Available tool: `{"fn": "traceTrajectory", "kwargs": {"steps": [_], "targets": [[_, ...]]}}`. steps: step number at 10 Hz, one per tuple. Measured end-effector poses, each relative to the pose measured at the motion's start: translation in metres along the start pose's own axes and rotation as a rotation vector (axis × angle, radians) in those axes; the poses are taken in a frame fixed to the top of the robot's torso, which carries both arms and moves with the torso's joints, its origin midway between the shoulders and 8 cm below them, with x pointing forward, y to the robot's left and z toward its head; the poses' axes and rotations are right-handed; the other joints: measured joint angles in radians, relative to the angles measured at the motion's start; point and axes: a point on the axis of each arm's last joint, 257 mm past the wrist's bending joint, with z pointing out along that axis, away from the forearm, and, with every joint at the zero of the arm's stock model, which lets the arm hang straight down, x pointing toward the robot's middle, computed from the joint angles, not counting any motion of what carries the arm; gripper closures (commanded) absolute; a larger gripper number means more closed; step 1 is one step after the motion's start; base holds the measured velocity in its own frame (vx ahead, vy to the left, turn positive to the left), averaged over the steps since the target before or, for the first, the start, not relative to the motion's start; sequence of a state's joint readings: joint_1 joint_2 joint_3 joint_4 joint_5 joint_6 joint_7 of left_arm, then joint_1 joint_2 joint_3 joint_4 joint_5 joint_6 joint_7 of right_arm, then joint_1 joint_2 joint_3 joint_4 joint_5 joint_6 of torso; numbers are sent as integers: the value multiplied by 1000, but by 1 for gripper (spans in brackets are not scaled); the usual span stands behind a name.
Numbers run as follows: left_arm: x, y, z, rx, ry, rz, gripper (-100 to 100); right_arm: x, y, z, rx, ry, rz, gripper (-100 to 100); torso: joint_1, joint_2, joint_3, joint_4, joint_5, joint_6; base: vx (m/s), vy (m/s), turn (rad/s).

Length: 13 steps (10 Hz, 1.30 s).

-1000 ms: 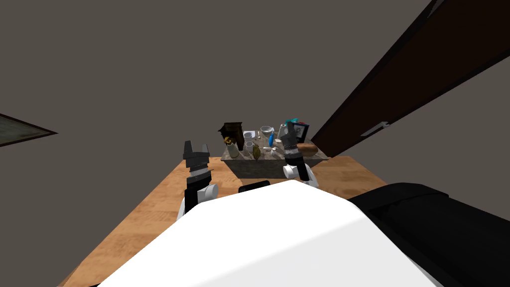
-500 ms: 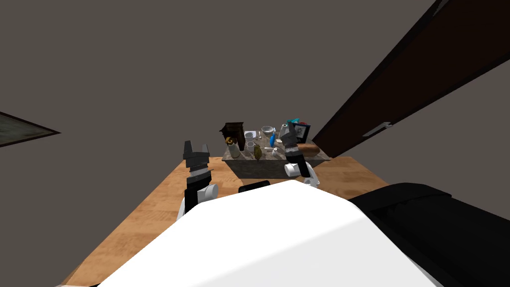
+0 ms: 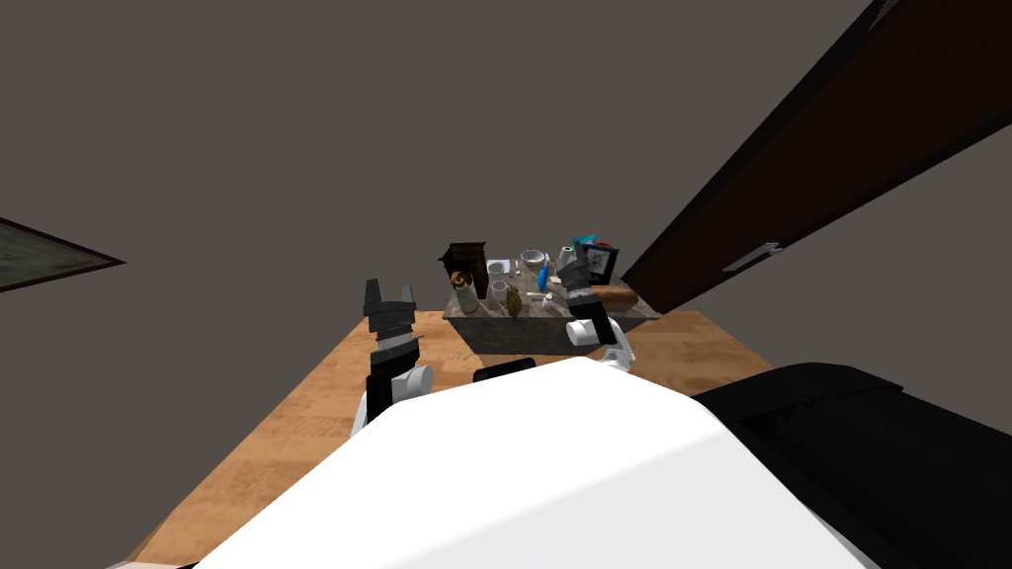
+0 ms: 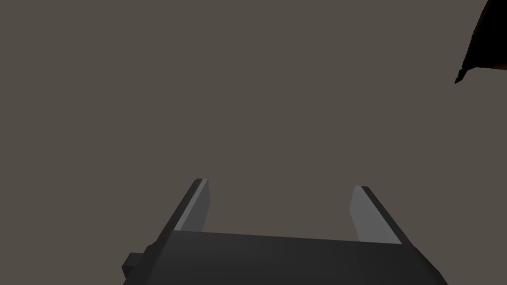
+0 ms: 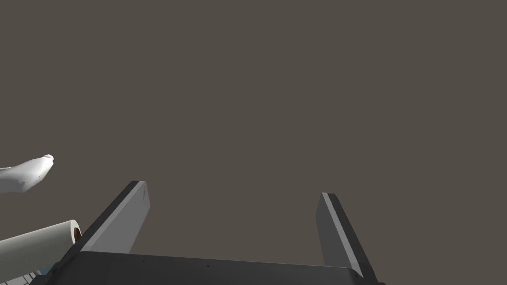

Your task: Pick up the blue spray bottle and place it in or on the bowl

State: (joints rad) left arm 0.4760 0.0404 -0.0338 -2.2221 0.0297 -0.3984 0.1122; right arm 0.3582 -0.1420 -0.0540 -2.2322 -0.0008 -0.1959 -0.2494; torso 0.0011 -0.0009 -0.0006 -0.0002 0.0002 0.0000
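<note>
In the head view a small blue spray bottle lies among clutter on a low stone-topped table. A white bowl stands just beyond the bottle, toward the table's back. My right gripper hangs over the table's right part, beside the bottle and apart from it. In its wrist view my right gripper is open and holds nothing. My left gripper is raised to the left of the table. Its wrist view shows my left gripper open and holding nothing.
The table also carries a dark brown box, a pale bottle, a white mug, a dark picture frame and a brown loaf. A paper roll lies beside my right fingers. A dark door stands to the right, black furniture nearer.
My right arm has edged forward and slightly right over the table. The whole view has drifted a little, so I have shifted too. The left arm has not moved.
</note>
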Motion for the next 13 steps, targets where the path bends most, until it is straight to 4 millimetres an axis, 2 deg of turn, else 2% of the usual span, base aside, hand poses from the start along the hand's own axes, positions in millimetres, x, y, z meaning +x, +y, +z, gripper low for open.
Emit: {"fn": "traceTrajectory", "kwargs": {"steps": [13], "targets": [[0, 0, 0, 0, 0, 0, 0, -48, -52, 13, 165, -134, 335, -100, 0, 0, 0, 0, 0, 0, 9, 19, 9]]}}
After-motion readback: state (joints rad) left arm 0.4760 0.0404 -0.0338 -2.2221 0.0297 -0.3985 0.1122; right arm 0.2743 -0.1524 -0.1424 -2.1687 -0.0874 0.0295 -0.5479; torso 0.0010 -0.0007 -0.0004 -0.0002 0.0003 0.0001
